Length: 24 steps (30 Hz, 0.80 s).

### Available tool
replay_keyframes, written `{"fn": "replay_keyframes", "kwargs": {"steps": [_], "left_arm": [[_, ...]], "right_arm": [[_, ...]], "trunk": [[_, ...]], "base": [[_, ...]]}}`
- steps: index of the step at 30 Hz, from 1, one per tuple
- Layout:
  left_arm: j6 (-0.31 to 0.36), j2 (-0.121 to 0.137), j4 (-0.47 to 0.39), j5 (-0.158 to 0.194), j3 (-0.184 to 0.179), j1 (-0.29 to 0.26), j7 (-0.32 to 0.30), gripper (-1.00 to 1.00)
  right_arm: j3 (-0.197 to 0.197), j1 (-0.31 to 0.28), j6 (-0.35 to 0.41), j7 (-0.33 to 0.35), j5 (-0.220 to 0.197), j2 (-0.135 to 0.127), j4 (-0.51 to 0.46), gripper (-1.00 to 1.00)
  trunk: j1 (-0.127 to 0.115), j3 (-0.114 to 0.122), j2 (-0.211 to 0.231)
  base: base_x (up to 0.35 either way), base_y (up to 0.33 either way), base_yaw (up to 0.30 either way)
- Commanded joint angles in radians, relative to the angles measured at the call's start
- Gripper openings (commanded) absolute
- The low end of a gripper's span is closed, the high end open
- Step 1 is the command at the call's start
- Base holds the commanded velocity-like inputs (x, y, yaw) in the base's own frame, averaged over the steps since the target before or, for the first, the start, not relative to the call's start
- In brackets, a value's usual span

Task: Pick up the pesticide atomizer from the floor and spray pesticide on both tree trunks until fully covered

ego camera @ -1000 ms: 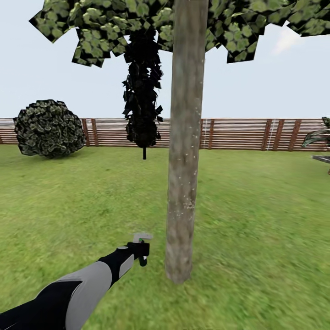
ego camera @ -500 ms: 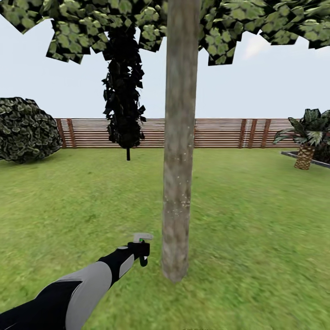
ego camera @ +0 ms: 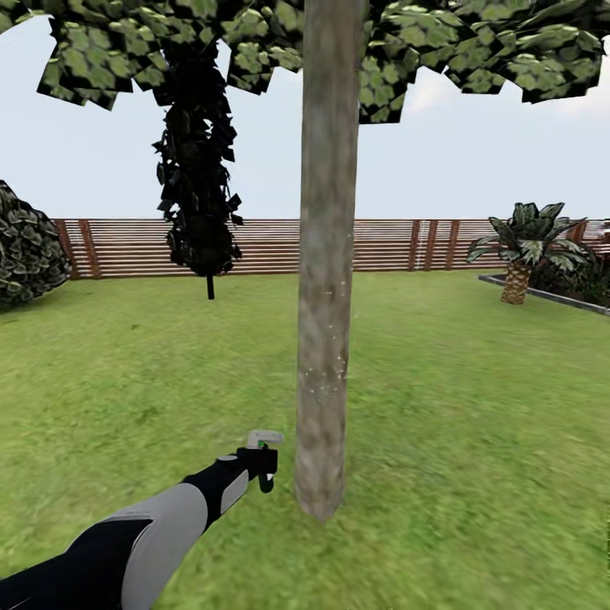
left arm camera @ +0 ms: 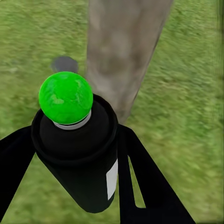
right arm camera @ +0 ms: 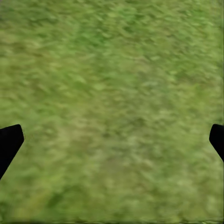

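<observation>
Lower left of the frame: black pesticide atomizer (left arm camera: 79, 158), green dot on top, clamped between the jaws. Tree trunk (left arm camera: 123, 51) rises upper centre over grass (left arm camera: 186, 102).

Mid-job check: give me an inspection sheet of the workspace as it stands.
Surface: green lawn, blurred in the wrist views.
Job's things: pesticide atomizer held upright, green dot on top; tree trunk close beside it, flecked with white specks.
Clutter: nothing seen.
Grippers: left pincer shut on the atomizer; right pincer open over grass.
Cables: nothing seen.
Surroundings: slat fence, palm, dark columnar tree, bush.
</observation>
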Motion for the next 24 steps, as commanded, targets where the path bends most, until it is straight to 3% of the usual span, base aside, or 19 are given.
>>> {"fn": "replay_keyframes", "kwargs": {"steps": [1, 8, 15, 19, 24], "left_arm": [[0.001, 0.0, -0.001, -0.01, 0.009, 0.0, -0.003, -1.0], [0.001, -0.008, 0.0, -0.011, 0.009, 0.0, -0.004, -1.0], [-0.01, -0.009, 0.0, -0.011, 0.009, 0.004, -0.004, -1.0], [-0.032, -0.011, 0.0, -0.011, 0.008, 0.019, -0.003, -1.0], [-0.033, -0.011, -0.003, -0.009, 0.007, 0.021, -0.003, -1.0]], "right_arm": [[-0.007, -0.002, -0.009, 0.003, -0.004, 0.0, 0.004, 1.0], [-0.007, -0.002, -0.008, 0.003, -0.004, 0.0, 0.004, 1.0], [-0.007, -0.002, -0.008, 0.003, -0.004, 0.0, 0.004, 1.0], [-0.007, -0.002, -0.008, 0.003, -0.004, 0.0, 0.004, 1.0], [-0.007, -0.002, -0.009, 0.003, -0.004, 0.0, 0.004, 1.0]], "trunk": [[0.0, -0.001, -0.001], [0.0, -0.001, -0.001], [0.0, -0.001, -0.001], [0.0, -0.001, -0.001], [0.0, -0.001, -0.001]], "base": [[0.0, 0.35, -0.27], [0.071, 0.349, -0.29], [0.214, 0.243, -0.195], [0.317, 0.029, -0.018], [0.074, -0.023, -0.001]]}}
